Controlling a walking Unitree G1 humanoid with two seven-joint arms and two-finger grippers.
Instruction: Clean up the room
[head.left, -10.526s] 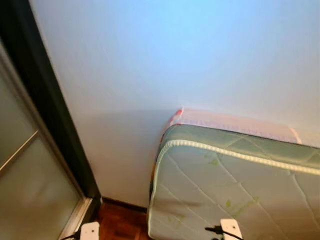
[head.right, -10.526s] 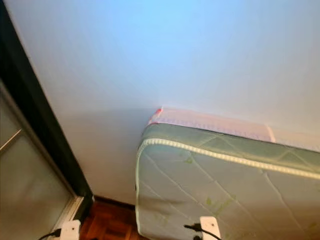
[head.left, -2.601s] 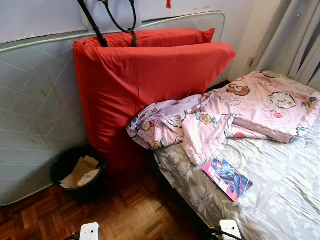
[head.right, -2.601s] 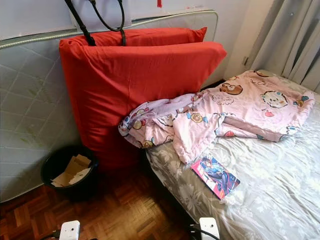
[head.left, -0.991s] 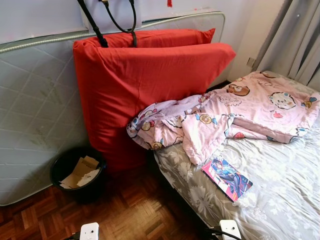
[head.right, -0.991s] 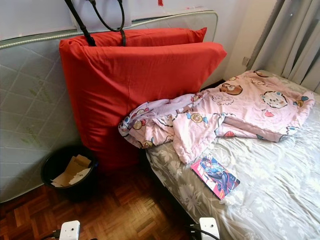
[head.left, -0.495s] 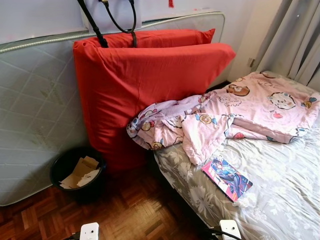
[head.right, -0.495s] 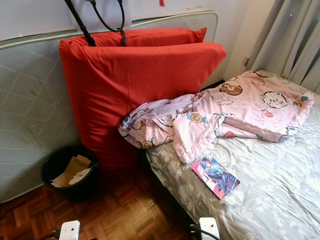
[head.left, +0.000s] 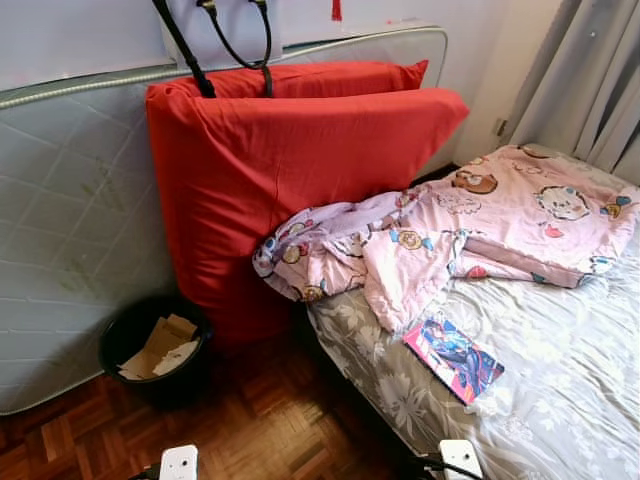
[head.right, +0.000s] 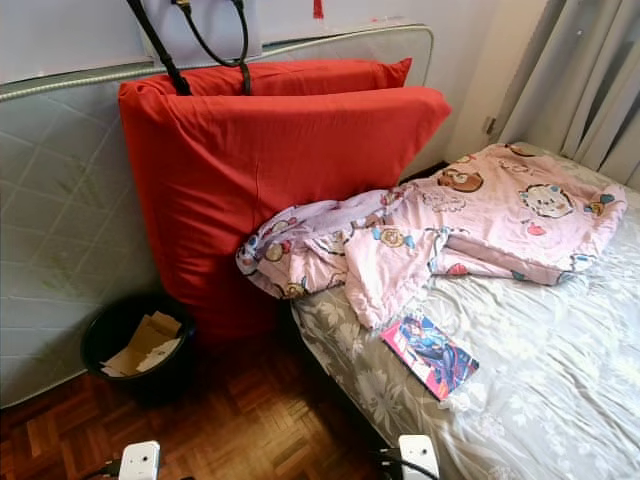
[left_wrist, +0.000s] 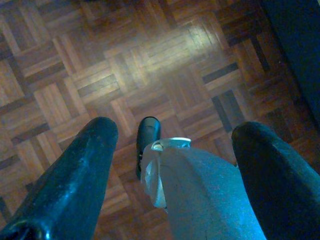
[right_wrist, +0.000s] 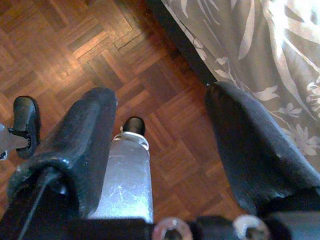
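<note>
The robot is standing at the near-left corner of a bed (head.left: 560, 390), looking down at it. A pink quilt (head.left: 470, 230) is lying crumpled across the far part of the bed, its left end spilling over the edge against a red cushion (head.left: 290, 180) that is leaning on an upright mattress (head.left: 70, 210). A book (head.left: 453, 358) is lying flat on the grey sheet, just near of the quilt. On the floor to the left, a black bin (head.left: 150, 350) is holding bits of cardboard.

Both arms are hanging idle over the parquet (left_wrist: 150, 60). The left gripper (left_wrist: 172, 150) is showing its fingers spread wide with nothing between them; the right gripper (right_wrist: 160, 130) is likewise gaping and empty, beside the bed's edge.

The book is probably the likeliest first pick: light, stiff, with a glossy cover that may be slippery. Lying flat on a soft sheet, it is best pinched at its near-left corner or edge. The quilt is soft and bulky; it should be gathered at a fold, not a flat spot.
</note>
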